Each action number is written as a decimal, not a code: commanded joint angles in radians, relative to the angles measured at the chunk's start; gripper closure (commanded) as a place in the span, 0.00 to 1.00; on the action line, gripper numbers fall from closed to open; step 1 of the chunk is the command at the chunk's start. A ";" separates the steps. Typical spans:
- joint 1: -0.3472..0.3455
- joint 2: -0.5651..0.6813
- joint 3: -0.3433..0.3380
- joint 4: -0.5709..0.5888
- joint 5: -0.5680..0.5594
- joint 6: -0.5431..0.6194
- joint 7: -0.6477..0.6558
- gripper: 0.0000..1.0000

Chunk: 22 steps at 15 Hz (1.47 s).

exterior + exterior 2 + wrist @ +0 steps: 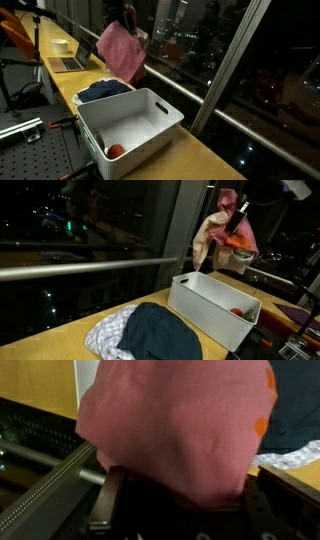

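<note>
- Running beside the dark window, the counter (205,155) bears every item set down below it.
- Next in size, the white bin (205,315) stands upright on the counter with its top open. Both exterior views show its interior bare apart from two small items.
- Suspended in the air, the pink cloth (122,52) touches neither the counter nor the white bin. It droops straight down from the pincer, with its upper part bunched at the fingers. It hangs higher than the bin's rim, but whether it is squarely over the opening cannot be told. In the wrist view it fills about half the picture, with an orange patch at its right edge.
- Beside the bin's end wall, a dark blue garment (160,335) lies crumpled on a pale patterned cloth (103,338).
- Overhead, the pincer (237,225) points downward, well above the bin, its jaws drawn together and clamped on the top of the pink cloth.
- Farther along the counter, a laptop (72,62) sits open, well apart from the bin.
- Smallest, a red round item (116,151) rests on the bin's floor near a corner.
</note>
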 commanded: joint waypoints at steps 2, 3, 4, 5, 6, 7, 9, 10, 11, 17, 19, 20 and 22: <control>0.100 0.086 0.120 0.212 0.011 -0.157 0.030 1.00; 0.126 0.105 0.147 0.249 0.018 -0.175 0.036 1.00; 0.151 0.134 0.173 0.288 0.016 -0.184 0.055 1.00; 0.176 0.161 0.199 0.331 0.015 -0.198 0.076 1.00; 0.197 0.196 0.215 0.362 0.020 -0.192 0.094 1.00; 0.213 0.218 0.222 0.375 0.028 -0.174 0.100 1.00; 0.239 0.254 0.225 0.398 0.041 -0.156 0.102 1.00; 0.248 0.261 0.222 0.409 0.050 -0.158 0.096 1.00; 0.252 0.271 0.215 0.400 0.055 -0.147 0.094 1.00; 0.248 0.294 0.186 0.371 0.101 -0.141 0.089 0.61; 0.242 0.288 0.172 0.357 0.109 -0.141 0.085 0.46; 0.236 0.281 0.162 0.347 0.109 -0.141 0.083 0.39; 0.223 0.265 0.140 0.327 0.100 -0.139 0.082 0.24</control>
